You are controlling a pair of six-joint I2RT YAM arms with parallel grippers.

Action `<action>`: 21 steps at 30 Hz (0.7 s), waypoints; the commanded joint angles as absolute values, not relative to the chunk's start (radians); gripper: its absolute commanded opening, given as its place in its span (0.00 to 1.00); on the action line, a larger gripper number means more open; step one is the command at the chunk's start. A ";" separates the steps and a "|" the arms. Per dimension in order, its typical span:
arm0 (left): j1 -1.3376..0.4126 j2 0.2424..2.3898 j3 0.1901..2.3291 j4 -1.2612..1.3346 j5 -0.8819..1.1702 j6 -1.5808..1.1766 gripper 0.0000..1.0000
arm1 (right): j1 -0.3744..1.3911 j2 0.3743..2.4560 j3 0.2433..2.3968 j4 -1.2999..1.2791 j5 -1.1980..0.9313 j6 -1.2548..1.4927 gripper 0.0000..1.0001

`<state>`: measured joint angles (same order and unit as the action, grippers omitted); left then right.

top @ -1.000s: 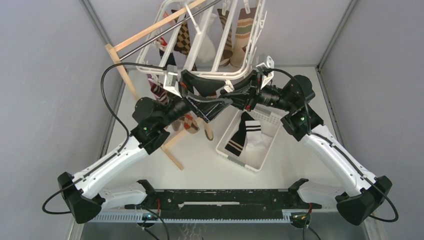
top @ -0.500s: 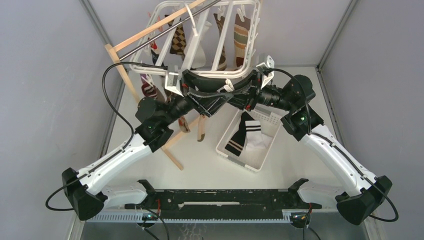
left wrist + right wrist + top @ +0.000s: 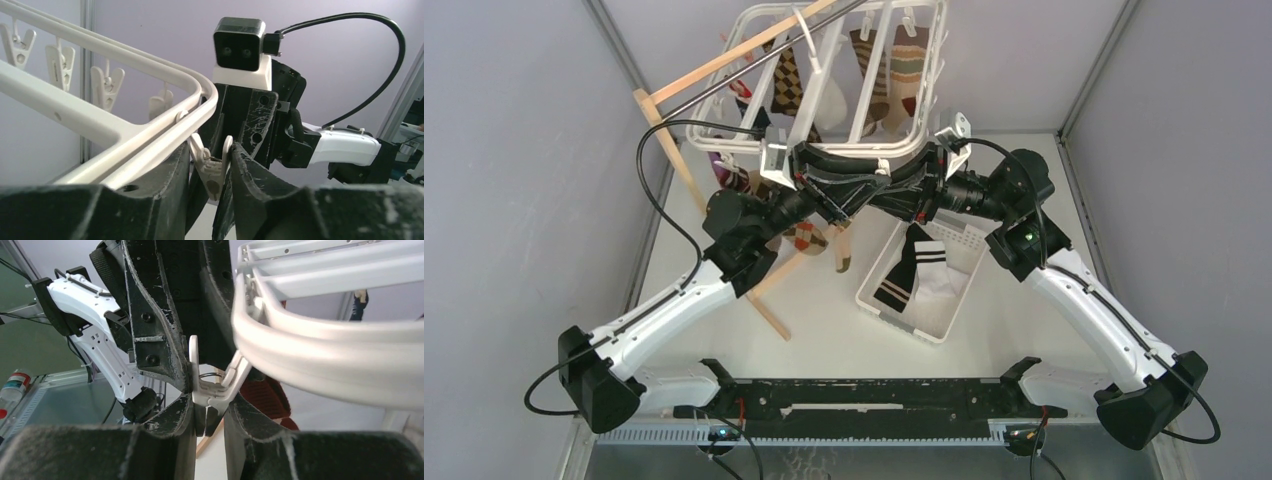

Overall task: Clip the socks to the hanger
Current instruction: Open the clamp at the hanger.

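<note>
A: Where does the hanger [image 3: 938, 70] sit?

B: It hangs from the metal rod [image 3: 724, 86] of the wooden stand [image 3: 674, 150], at the far side of the desk [image 3: 824, 320]. Its near rail faces both arms. Several socks [image 3: 908, 70] dangle from its clips already, well apart from the spot being worked.

A: And that spot?

B: 1 clip [image 3: 212, 172] under the near rail. The left pincer [image 3: 210, 150] is narrow around it, its fingers [image 3: 250, 170] bearing on both handles. I judge that is to spread the clip's mouth.

A: The right pincer [image 3: 209, 410]?

B: It is narrow too, flanking the lower end of what looks like the same clip. Something dark sits between its tips, perhaps a sock cuff, but I cannot tell whether it holds anything.

A: What room is there to move?

B: Little. The 2 pincers meet nose to nose under the rail, so either one could knock the other or swing the frame. The stand's post is just left of the left arm. The basket [image 3: 899, 318], with a black striped sock [image 3: 912, 262] in it, lies under the right arm. The near desk is the free side.
</note>
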<state>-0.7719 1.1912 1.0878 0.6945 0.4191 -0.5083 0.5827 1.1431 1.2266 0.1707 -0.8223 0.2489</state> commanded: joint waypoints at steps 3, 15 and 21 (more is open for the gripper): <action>-0.749 1.222 1.091 0.751 0.440 -0.543 0.13 | 0.607 1.148 1.259 0.178 -0.964 0.261 0.00; -0.747 1.215 1.073 0.773 0.448 -0.564 0.00 | 0.615 1.105 1.242 0.071 -0.754 0.135 0.35; -0.747 1.213 1.059 0.784 0.406 -0.591 0.00 | 0.630 1.019 1.167 0.044 -0.555 0.071 0.52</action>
